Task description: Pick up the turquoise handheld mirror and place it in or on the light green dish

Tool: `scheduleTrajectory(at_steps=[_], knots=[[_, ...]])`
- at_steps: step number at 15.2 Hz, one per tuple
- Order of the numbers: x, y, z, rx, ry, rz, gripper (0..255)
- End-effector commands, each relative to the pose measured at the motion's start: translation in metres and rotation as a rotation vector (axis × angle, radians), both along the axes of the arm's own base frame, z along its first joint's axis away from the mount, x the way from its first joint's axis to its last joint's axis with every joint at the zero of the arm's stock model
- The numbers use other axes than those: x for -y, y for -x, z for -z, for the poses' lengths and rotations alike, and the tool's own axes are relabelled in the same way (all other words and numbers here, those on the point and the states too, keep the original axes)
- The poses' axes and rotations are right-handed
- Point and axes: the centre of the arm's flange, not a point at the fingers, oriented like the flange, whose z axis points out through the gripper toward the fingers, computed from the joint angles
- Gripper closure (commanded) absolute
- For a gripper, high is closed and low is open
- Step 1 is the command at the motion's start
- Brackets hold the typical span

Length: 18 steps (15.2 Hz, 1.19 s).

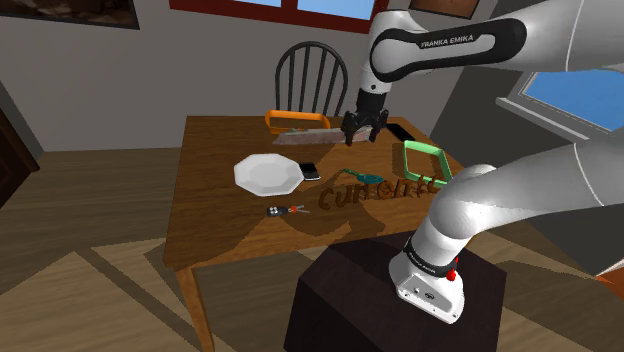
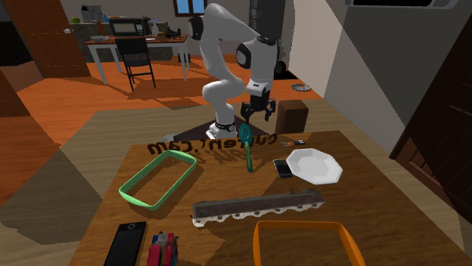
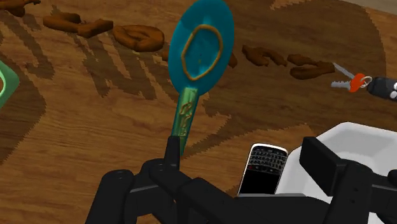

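You are hovering in the approach step, fingers [image 3: 321, 159] spread and empty above the turquoise mirror [image 3: 194, 76], needing a descent astride its handle.

Pincer [image 1: 362, 136] above tbl [image 1: 220, 225]; mirror [image 1: 366, 177] nr green dish [image 1: 420, 145].

The handheld mirror [image 3: 200, 48] is showing a turquoise head with a bronze ring on it and a mottled green-and-gold handle, while the table [image 3: 70, 146] is showing brown wood grain. The dish [image 2: 175, 184] is showing light green, the plate [image 2: 314, 166] white, the phone [image 3: 264, 168] black, the tray [image 2: 299, 224] orange
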Motion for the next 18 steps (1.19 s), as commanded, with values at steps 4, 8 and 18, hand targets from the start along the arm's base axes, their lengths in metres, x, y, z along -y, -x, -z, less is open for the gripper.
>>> scheduleTrajectory(at_steps=[4, 8, 18], knots=[[0.031, -0.002, 0.062, -0.045, -0.015, 0.131, 0], [0.047, 0.001, 0.101, -0.071, -0.024, 0.202, 0], [0.044, 0.005, 0.135, -0.071, -0.024, 0.202, 0]])
